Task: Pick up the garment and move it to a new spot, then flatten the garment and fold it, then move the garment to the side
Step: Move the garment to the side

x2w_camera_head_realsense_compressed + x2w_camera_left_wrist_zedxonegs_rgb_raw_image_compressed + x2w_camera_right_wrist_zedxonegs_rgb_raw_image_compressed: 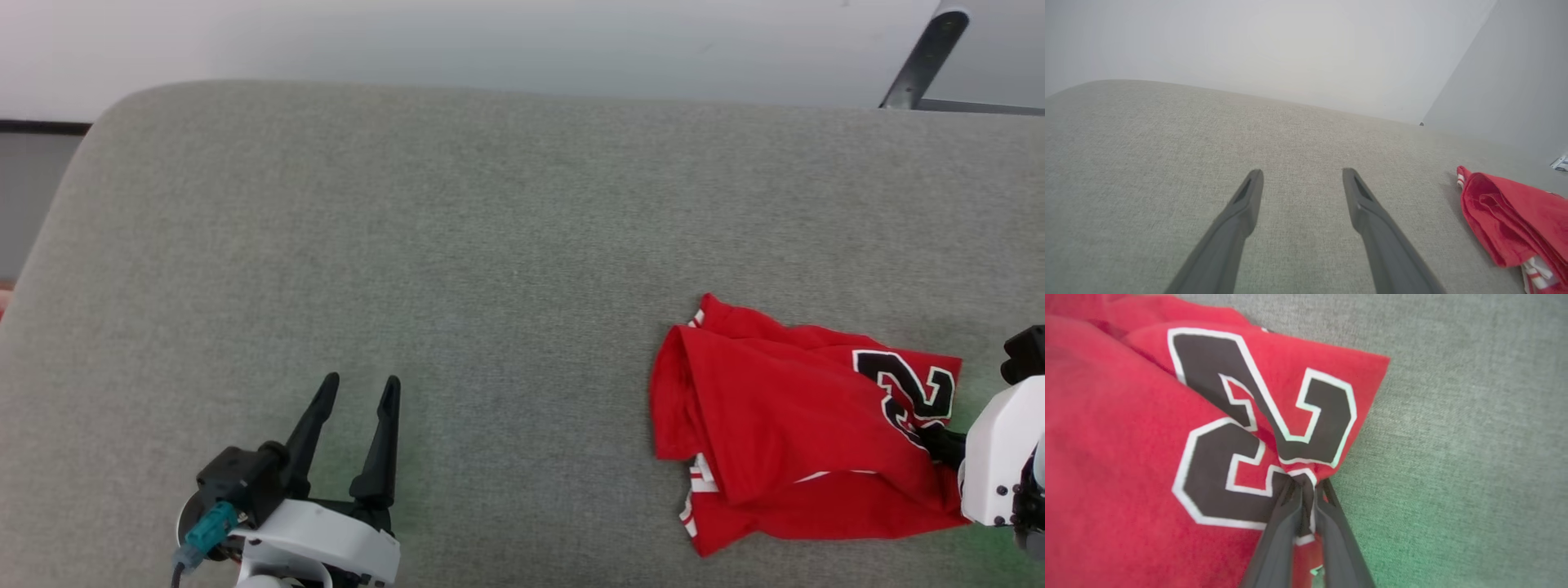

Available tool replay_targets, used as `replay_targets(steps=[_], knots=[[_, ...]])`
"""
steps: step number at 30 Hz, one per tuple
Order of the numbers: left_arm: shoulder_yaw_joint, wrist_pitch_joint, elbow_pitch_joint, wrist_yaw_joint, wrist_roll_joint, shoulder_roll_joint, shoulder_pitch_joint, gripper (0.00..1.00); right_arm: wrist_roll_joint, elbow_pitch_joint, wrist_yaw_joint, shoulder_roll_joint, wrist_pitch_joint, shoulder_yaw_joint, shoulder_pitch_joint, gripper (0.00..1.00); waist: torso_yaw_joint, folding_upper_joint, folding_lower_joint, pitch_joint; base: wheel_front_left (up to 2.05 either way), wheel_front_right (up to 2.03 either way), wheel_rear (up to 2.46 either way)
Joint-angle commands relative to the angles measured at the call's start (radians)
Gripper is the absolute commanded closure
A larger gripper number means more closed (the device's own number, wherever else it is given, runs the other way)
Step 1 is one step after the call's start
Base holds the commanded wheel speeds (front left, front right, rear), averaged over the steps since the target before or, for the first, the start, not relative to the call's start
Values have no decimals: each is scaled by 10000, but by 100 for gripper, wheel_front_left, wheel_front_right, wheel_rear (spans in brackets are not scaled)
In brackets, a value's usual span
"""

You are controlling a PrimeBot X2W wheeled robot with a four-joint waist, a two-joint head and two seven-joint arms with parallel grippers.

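The jersey lies crumpled and partly folded over itself on the right side of the grey surface, near its front edge, red-and-white trim showing at its left corners. The right gripper is pinched together on a bunched fold at the jersey's right edge, just at the black, white-outlined lettering. The left gripper hangs over bare grey fabric well to the left of the jersey, fingers spread and holding nothing.
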Motion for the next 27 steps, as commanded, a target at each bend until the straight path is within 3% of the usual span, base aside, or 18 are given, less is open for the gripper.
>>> replay_targets(steps=[1,8,16,27], knots=[[15,-60,11,-28,51,-32,-70,0,28,158,-15,6,-57,51,86,100,-106,-1,0,-69,0,0,0],[-23,-55,-95,-129,213,-77,-109,0,313,-55,-15,-365,-1247,-362,-228,100,-619,-1,0,-64,0,0,0],[-104,-40,-313,-238,416,-4,-589,0,-54,222,-13,-1621,-1938,-1105,-559,100,-1374,-1,0,394,0,0,0],[-411,412,-1413,-287,838,255,-1633,0,-1374,1872,-13,-2731,-2754,-1886,-1763,100,-1868,-1,0,1256,0,0,0]])
